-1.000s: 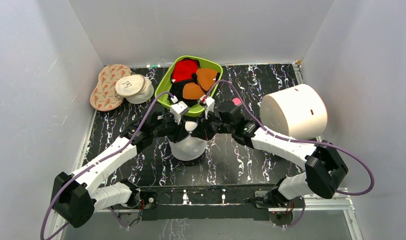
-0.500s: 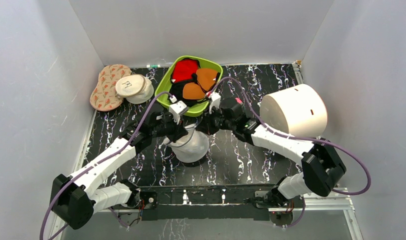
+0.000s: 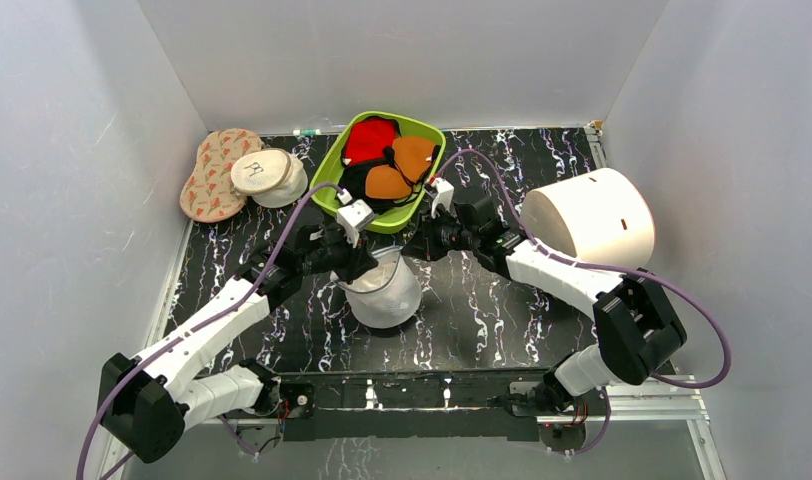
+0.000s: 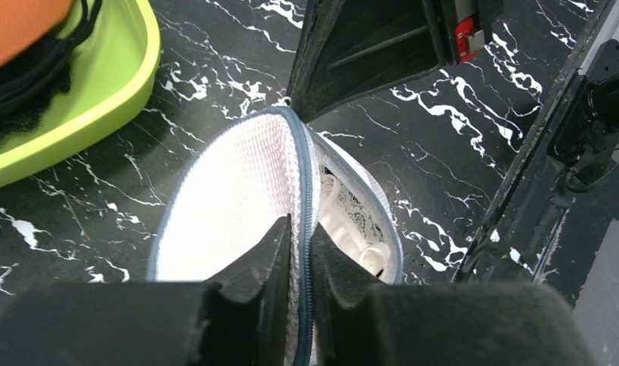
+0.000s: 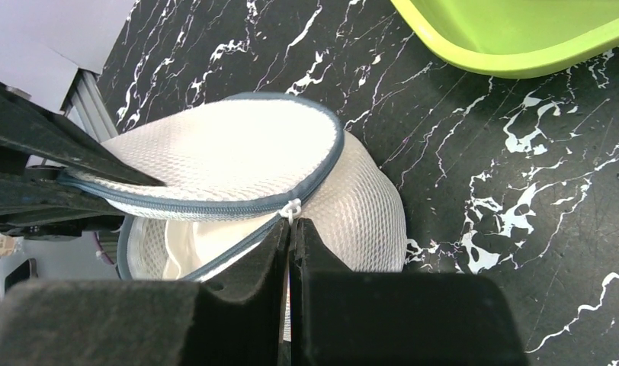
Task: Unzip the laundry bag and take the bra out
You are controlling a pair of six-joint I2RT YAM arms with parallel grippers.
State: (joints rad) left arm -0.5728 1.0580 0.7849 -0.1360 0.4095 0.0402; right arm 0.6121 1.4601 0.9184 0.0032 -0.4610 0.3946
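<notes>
The white mesh laundry bag (image 3: 384, 295) stands mid-table between the two grippers, its grey zipper partly undone and the upper flap (image 4: 230, 206) lifted. My left gripper (image 4: 300, 225) is shut on the flap's zippered rim (image 4: 303, 191); from above it (image 3: 367, 262) sits at the bag's back edge, near the middle. My right gripper (image 5: 290, 223) is shut on the white zipper pull (image 5: 293, 207) at the bag's right side, seen from above (image 3: 414, 250). The bra (image 4: 352, 229) shows as pale lace and padding inside the gap, also visible under the flap (image 5: 188, 248).
A lime green tub (image 3: 334, 170) holding red, orange and black garments (image 3: 387, 160) stands just behind the bag. A large white cylinder (image 3: 587, 222) lies at the right. A cream round cap (image 3: 267, 175) and a patterned pad (image 3: 210, 175) sit at the back left.
The right gripper has drawn the zipper pull rightward and away round the rim. The left gripper has shut on the flap's rim, and the bag now gapes open.
</notes>
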